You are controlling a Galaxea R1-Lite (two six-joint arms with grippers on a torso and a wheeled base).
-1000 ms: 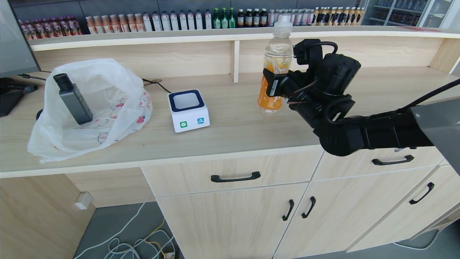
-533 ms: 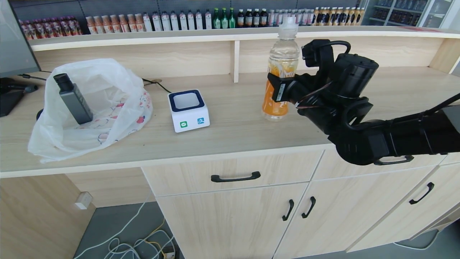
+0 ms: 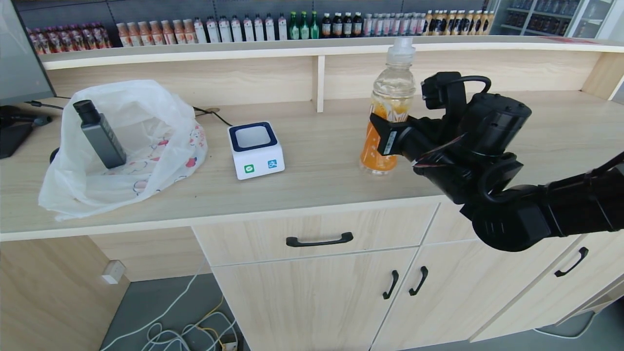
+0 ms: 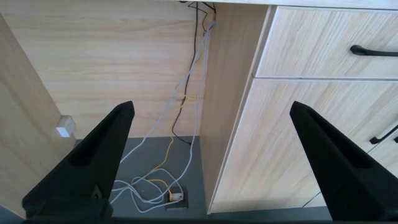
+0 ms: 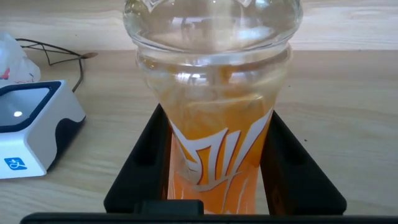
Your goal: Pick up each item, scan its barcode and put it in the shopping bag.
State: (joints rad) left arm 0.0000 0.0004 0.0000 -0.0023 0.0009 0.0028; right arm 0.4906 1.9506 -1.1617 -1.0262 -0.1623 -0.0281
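While the right gripper point(image 3: 391, 131) stayed pinched around the orange drink bottle point(image 3: 393, 92), both had drifted toward the frame's lower right, no nearer the barcode scanner point(image 3: 255, 148).

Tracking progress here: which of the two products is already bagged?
The grey container with the black cap, leaning inside the shopping bag. The orange drink bottle sits clamped in the right pincer.
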